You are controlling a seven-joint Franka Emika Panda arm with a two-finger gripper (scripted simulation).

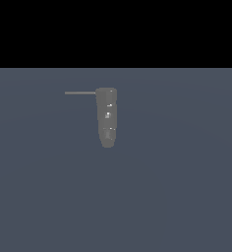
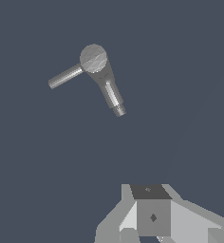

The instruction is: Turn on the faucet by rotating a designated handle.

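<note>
Claw (image 2: 149, 232) seen only in wrist view, grey body, fingers cropped, holding nothing visible

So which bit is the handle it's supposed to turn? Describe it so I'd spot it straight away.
Find the only object on the blue-grey floor: the faucet, a thick, dull grey column with light specks. From its top, a thin straight rod sticks out sideways toward the exterior view's left; that rod is the handle. It is far thinner than the column and unspeckled.

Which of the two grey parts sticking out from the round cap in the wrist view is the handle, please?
The handle is the plain, even rod; the faucet body is thicker, stepped and tapers to its end.
</note>
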